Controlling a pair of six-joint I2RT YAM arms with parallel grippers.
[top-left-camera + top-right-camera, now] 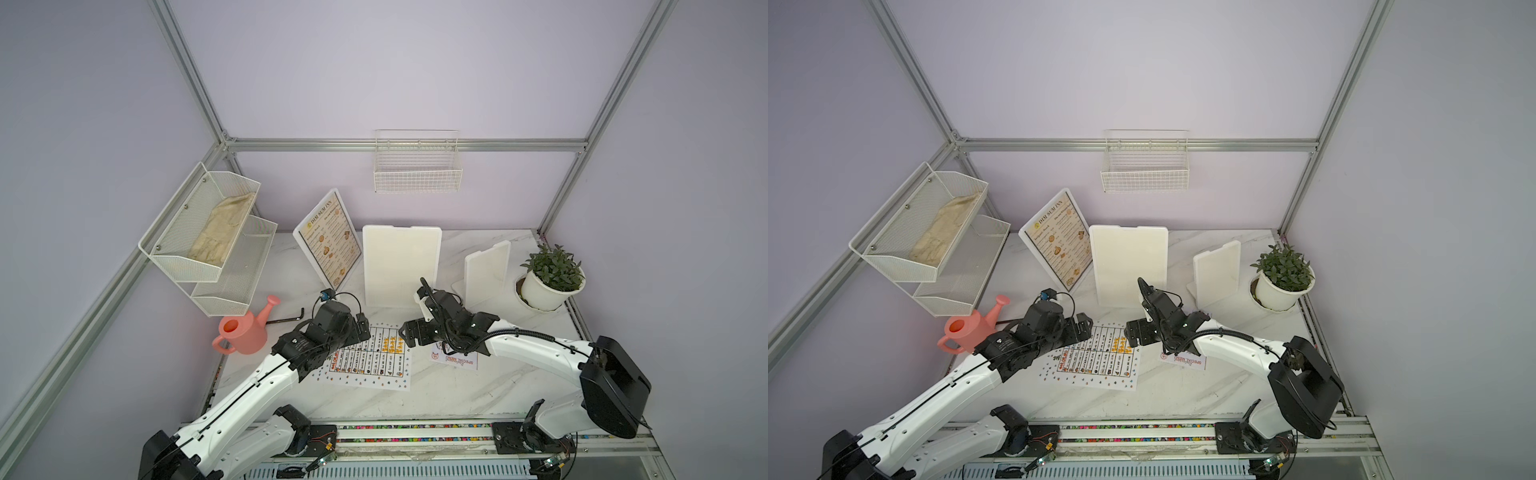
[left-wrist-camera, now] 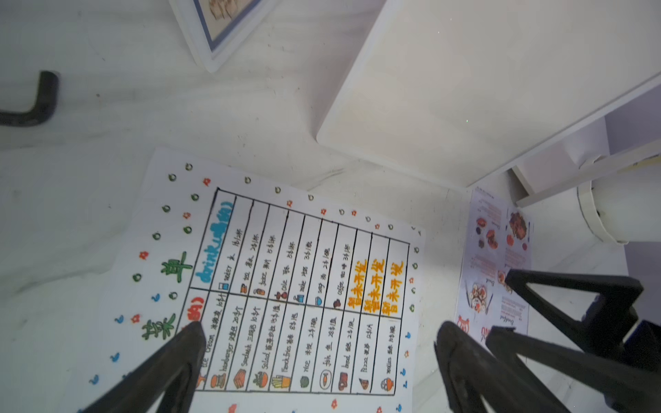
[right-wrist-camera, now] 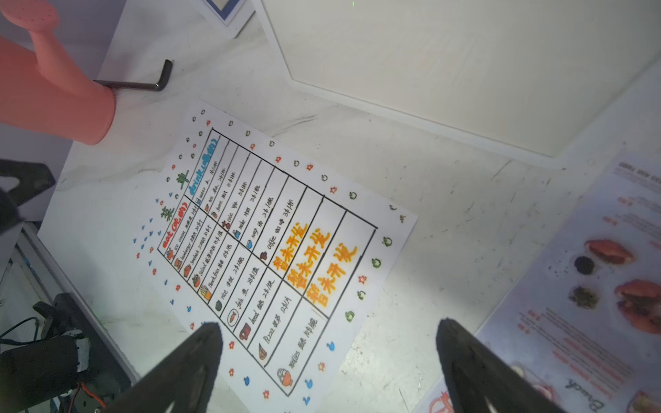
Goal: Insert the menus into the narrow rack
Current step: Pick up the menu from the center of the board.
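Note:
The grid-table menu (image 1: 374, 361) with a dotted edge lies flat on the marble table (image 1: 457, 399). My left gripper (image 1: 365, 330) hovers open over its left part, its fingertips (image 2: 195, 332) spread across the sheet (image 2: 286, 286). From the right, my right gripper (image 1: 405, 332) faces it, open over the sheet's right edge (image 3: 279, 250). The small "SPECIAL MENU" leaflet (image 1: 455, 360) lies flat, partly under my right arm. Upright at the back left leans the "DIM SUM INN" menu (image 1: 328, 239). A narrow white wire rack (image 1: 417, 166) hangs on the back rail.
A two-tier mesh shelf (image 1: 208, 249) with a beige cloth hangs at the left. A pink watering can (image 1: 245, 332) and a black hex key (image 1: 286, 318) lie left of the sheet. Two white boards (image 1: 401, 266) (image 1: 486, 274) stand behind. A potted plant (image 1: 552, 278) stands back right.

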